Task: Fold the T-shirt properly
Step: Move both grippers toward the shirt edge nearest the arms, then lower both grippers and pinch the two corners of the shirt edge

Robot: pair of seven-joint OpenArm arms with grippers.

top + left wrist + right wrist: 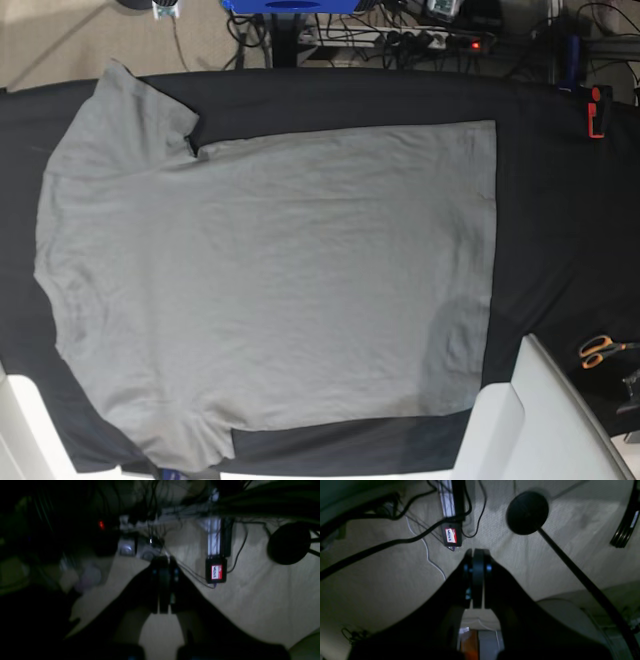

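Spread flat on the black-covered tabletop (560, 200), the grey T-shirt (270, 280), collar end toward the base view's left, straight hem toward the right. One sleeve fanned out at the shirt's upper left, reaching close to the tabletop's far edge; the other sleeve at the lower left, running to the frame's bottom. Wide strip of bare black cloth right of the hem; narrower bare strips above the shirt's upper side and below its lower side. Orange-handled scissors (598, 350) well right of the hem, near the tabletop's right edge; a red clamp (595, 112) up at the far right, also clear of the shirt. White arm covers (540, 420) at the lower right, just past the hem corner. Neither tool visible from the base view. From the left wrist view only: left tool (163, 585) with fingers pressed together, nothing pinched, seen over pale floor (262, 592), cables and a small black box with a red-and-white label (216, 571); dim and blurred, no shirt in sight. From the right wrist view only: right tool (477, 580) likewise pressed together and holding nothing, above the same pale floor, beside a round black base with a pole (527, 512), no shirt in sight.
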